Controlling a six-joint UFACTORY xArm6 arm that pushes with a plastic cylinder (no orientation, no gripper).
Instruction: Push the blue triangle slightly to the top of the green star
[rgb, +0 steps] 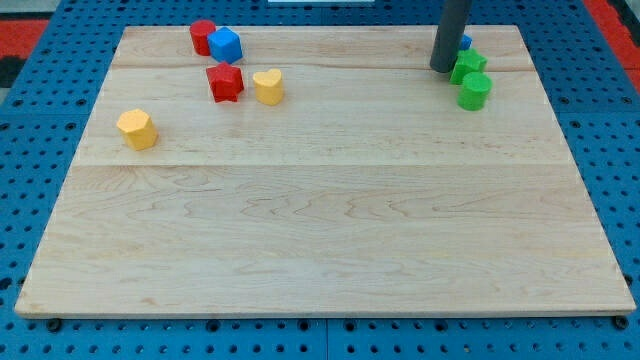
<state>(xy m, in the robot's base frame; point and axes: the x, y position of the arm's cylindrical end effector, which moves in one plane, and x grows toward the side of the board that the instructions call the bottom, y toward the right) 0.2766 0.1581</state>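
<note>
My tip (442, 69) rests on the board (320, 230) at the far right, touching or just left of the green star (467, 66); the rod has no jaws and holds nothing. The blue triangle (465, 42) shows only as a sliver behind the rod, just beyond the star; its shape cannot be made out. A green cylinder (474, 91) sits just nearer than the star, touching it. At the far left, a red block (202, 36) touches a blue cube (226, 45); nearer lie a red star (225, 82) and a yellow heart (268, 87), close together; a yellow hexagon (137, 129) sits apart, further left and nearer.
</note>
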